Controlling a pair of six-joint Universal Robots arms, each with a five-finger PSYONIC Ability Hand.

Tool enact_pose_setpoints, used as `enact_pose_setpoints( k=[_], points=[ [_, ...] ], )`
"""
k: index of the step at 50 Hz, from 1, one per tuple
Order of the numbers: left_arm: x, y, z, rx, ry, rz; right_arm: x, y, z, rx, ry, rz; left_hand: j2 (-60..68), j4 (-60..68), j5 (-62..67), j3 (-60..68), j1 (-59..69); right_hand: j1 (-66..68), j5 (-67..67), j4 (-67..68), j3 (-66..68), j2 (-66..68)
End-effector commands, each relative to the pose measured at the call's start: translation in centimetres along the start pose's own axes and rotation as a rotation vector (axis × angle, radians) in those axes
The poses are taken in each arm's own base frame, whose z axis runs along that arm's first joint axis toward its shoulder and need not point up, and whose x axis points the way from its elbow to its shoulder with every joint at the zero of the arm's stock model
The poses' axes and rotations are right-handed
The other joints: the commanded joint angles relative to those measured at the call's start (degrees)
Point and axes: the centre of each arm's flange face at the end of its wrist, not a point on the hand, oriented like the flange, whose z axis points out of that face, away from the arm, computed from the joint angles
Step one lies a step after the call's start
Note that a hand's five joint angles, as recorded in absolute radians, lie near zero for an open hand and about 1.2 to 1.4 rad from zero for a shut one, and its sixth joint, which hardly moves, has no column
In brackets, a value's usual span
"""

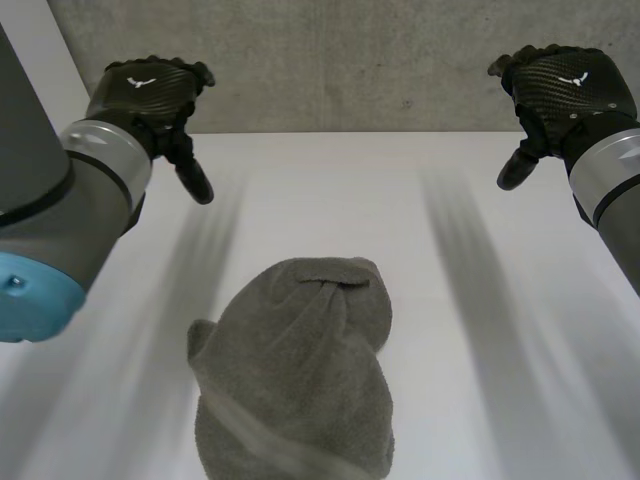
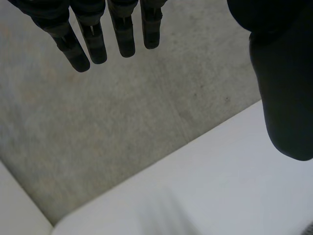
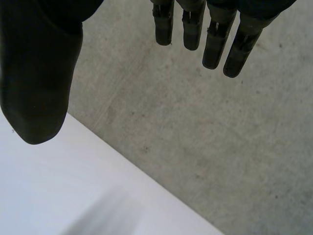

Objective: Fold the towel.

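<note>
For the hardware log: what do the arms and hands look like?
The left hand and right hand: black, carbon-weave backs, each with a small white winged logo, segmented fingers. The left arm and right arm: grey cylinders with silver wrist bands; a light-blue cap on the left arm.

The white table carries one grey towel, bunched into a rumpled heap rather than spread flat. The towel lies on the near middle of the tabletop, well apart from the far edge. A small flap is turned over along its far side.
</note>
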Motion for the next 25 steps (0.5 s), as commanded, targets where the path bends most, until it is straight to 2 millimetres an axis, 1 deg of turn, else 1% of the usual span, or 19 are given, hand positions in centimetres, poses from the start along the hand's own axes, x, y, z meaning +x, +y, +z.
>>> enact_pose_setpoints(
  k=[1, 9, 15, 21, 22, 23, 25],
  points=[
    [-1.9, 0.1, 0.4, -0.054, -0.043, -0.098, 1.1, 0.3, 0.5, -0.029, 0.023, 0.029, -3.76, -3.9, -10.85, -3.13, -4.33, -2.94, -3.49, -4.77, -3.86, -4.65],
    [-1.7, 0.5, 0.2, -0.071, -0.038, -0.097, 1.0, 0.1, 0.6, -0.017, 0.001, 0.038, -3.76, -3.9, -10.85, -3.13, -4.33, -2.94, -3.49, -4.77, -3.86, -4.65],
    [-1.6, 0.5, -0.1, -0.073, -0.035, -0.098, 1.1, 0.1, 0.6, -0.018, 0.004, 0.038, -4.27, -4.41, -11.35, -3.63, -4.83, -2.94, -3.49, -4.77, -3.86, -4.65],
    [-1.6, 1.0, -0.6, -0.092, -0.029, -0.09, 0.9, 0.2, 0.6, -0.016, -0.014, 0.033, -4.43, -4.58, -11.52, -3.8, -5.0, -2.94, -3.49, -4.77, -3.86, -4.65],
    [-1.4, 1.4, -0.9, -0.109, -0.02, -0.087, 0.5, 0.2, 0.7, -0.016, -0.043, 0.029, -4.1, -4.24, -11.19, -3.47, -4.67, -2.94, -3.49, -4.77, -3.86, -4.65],
    [-1.4, 1.4, -0.9, -0.109, -0.02, -0.087, 0.5, 0.2, 0.7, -0.016, -0.043, 0.029, -4.1, -4.24, -11.19, -3.47, -4.66, -2.94, -3.49, -4.77, -3.86, -4.65],
    [-1.1, 3.0, -1.6, -0.166, -0.004, -0.073, -0.7, 1.0, 1.0, -0.048, -0.151, 0.007, -3.93, -4.07, -11.02, -3.3, -4.5, -2.94, -3.49, -4.77, -3.86, -4.65]
  ],
)
